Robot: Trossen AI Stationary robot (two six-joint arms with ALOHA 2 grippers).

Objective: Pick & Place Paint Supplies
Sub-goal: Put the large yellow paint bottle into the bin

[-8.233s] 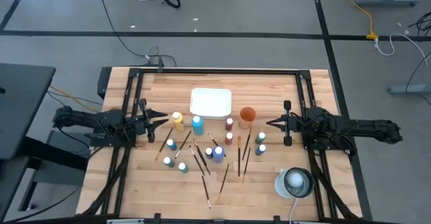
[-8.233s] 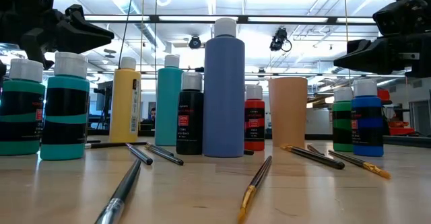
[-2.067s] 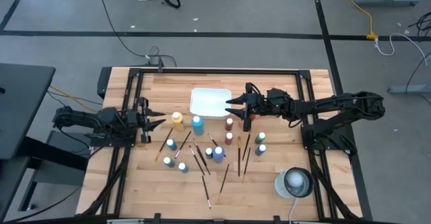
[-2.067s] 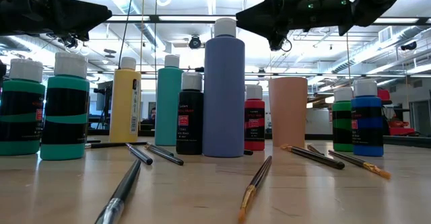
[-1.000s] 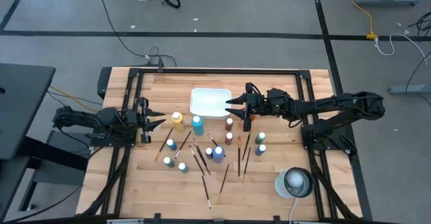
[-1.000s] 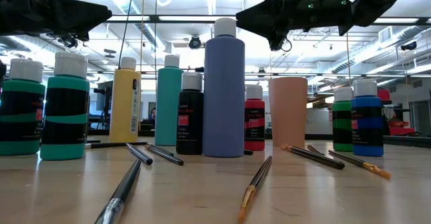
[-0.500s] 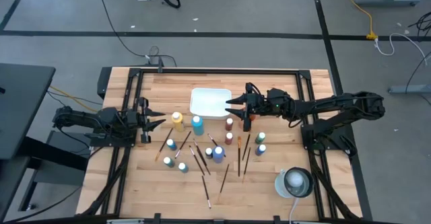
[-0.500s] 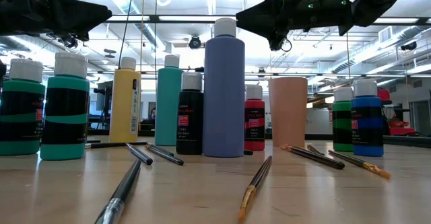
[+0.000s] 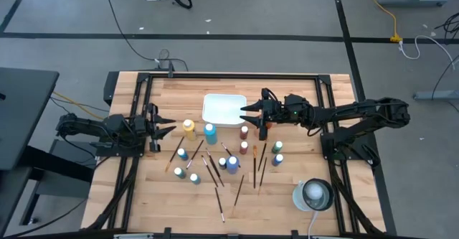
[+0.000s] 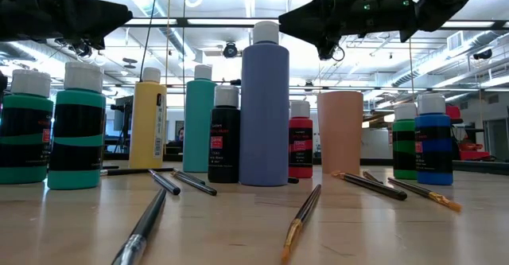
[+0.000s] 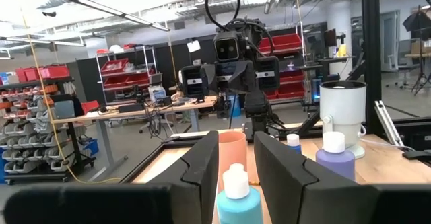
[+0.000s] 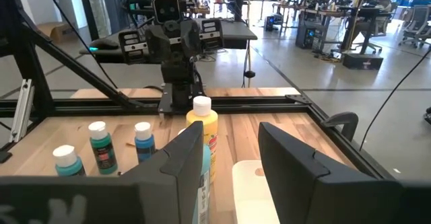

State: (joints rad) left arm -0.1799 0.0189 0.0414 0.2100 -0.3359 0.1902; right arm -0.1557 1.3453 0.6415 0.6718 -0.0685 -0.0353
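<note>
Paint bottles stand mid-table: yellow (image 9: pixel 189 129), light blue (image 9: pixel 209 133), dark red (image 9: pixel 244 132), a tall lavender one (image 9: pixel 232 164) and smaller teal ones (image 9: pixel 181 154). Thin paintbrushes (image 9: pixel 237 191) lie flat among and in front of them. My right gripper (image 9: pixel 246 115) hovers open, level and raised off the table, by the white tray's (image 9: pixel 224 110) right end, above the dark red bottle. My left gripper (image 9: pixel 171 126) waits open at the table's left, just left of the yellow bottle. In the left wrist view the light blue bottle's cap (image 11: pixel 236 182) shows beyond the finger gap.
The orange-brown cup (image 10: pixel 339 131) stands right of the dark red bottle, mostly under my right arm in the high view. A white round device (image 9: pixel 313 194) sits at the near right corner. Black frame rails (image 9: pixel 229 77) border the table.
</note>
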